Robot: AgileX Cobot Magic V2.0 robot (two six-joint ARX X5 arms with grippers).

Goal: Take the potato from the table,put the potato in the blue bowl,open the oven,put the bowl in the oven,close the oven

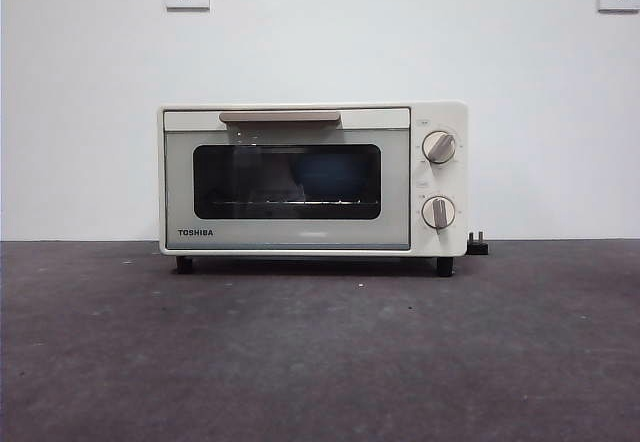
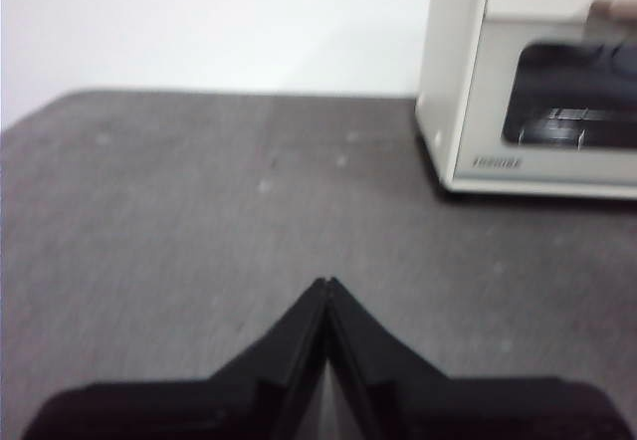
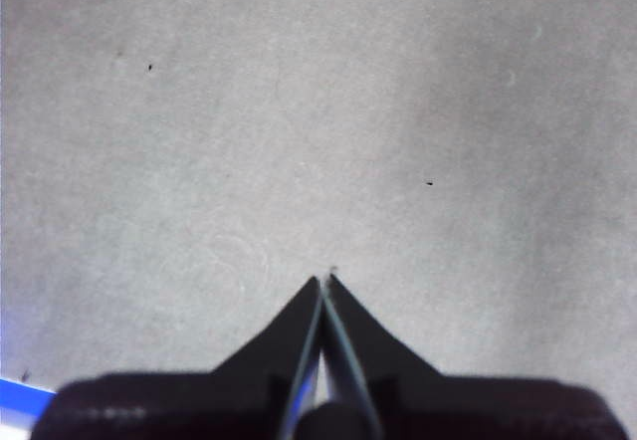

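The brand name TOSHIBA stands in dark capitals on the lower left of the oven door, below the glass window. In the left wrist view the same mark shows on the door only as a blur. Small markings ring the two knobs, too tiny to read.

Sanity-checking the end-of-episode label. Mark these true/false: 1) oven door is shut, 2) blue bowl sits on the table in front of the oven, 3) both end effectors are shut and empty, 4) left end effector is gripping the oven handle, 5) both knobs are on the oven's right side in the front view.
1) True. The oven door is shut, its handle up at the top.
2) False. The blue bowl shows behind the glass, inside.
3) True. Left end effector and right end effector are shut, holding nothing.
4) False. It hangs over bare table, apart from the oven.
5) True. Knobs stacked right.
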